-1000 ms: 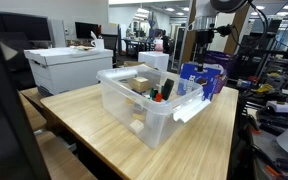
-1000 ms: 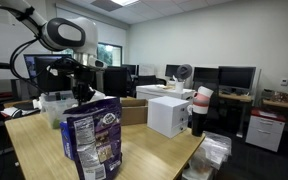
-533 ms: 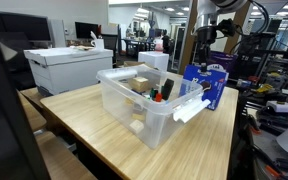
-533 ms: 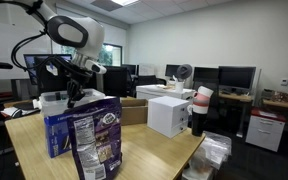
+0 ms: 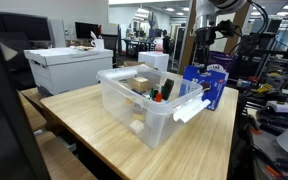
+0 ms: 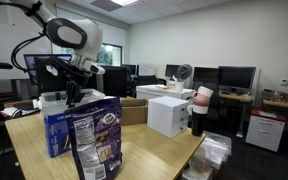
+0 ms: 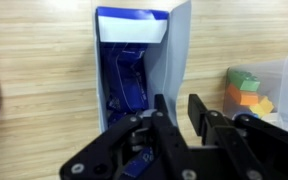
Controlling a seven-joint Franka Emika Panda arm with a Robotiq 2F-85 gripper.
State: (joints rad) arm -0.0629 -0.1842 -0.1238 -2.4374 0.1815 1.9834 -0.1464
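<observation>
moved level since before, arm [image 6: 72,38] hangs above blue box [image 7: 134,60]; claw [image 7: 180,108] seemingly part-open, empty.

A blue-and-white carton [image 5: 208,86] is pictured standing upright on the wooden counter [image 5: 89,118], just beside a clear plastic bin [image 5: 144,112], its top left open so that blue packets [image 7: 124,75] are seen from the wrist view, crowded between its white inner walls.

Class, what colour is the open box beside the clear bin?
Blue with a white side; the box shows best in the wrist view.
</observation>
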